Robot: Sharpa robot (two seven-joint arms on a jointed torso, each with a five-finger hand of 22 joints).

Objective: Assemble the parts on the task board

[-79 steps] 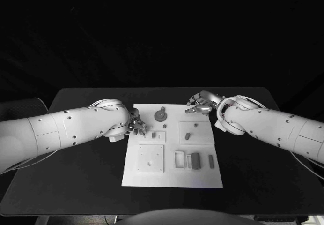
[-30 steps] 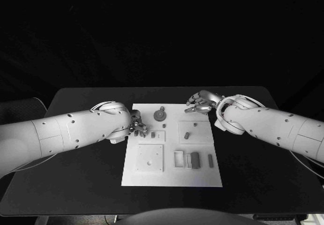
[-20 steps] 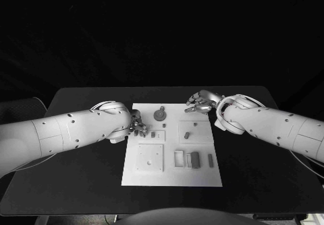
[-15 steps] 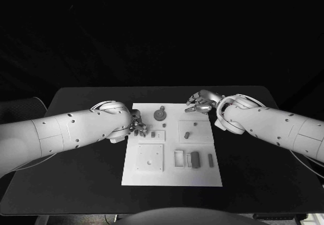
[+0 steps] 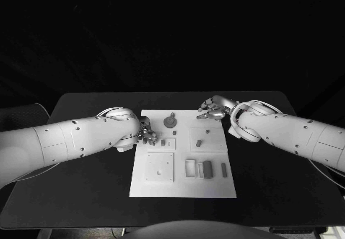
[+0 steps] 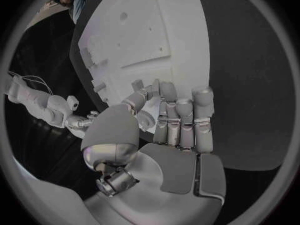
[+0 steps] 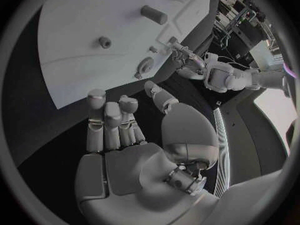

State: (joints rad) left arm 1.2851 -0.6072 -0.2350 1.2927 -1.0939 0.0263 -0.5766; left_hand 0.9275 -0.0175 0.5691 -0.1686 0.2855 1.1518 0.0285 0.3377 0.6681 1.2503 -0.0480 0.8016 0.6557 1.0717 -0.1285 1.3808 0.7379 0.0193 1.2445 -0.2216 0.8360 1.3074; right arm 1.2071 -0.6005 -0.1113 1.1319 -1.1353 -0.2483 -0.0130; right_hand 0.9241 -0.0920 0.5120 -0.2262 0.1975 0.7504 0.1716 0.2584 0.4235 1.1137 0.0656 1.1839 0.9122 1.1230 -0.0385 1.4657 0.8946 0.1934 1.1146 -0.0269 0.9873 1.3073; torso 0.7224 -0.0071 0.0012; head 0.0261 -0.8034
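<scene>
The white task board [image 5: 216,186] lies mid-table with several grey parts on it: a round disc [image 5: 171,121], a short peg [image 5: 198,144], a dark bar [image 5: 208,170] and a square plate [image 5: 160,167]. My left hand [image 5: 147,133] hovers at the board's left edge, fingers pointing down beside a small slot part [image 5: 164,143]. The left wrist view shows this hand [image 6: 178,130] with a small grey block between thumb and index finger, above the board [image 6: 162,30]. My right hand [image 5: 213,109] is at the board's far right corner. It [image 7: 125,130] holds nothing, fingers loosely extended over the board [image 7: 94,35].
A rectangular frame [image 5: 191,168] and a thin bar [image 5: 225,171] lie on the board's near right part. The black table [image 5: 86,199] spreads around the board on all sides. The right wrist view shows a peg [image 7: 154,14] and the disc [image 7: 145,65].
My left arm has swung slightly inward since the earliest frame, its hand staying at the board's left edge. The right hand and the parts have not visibly moved.
</scene>
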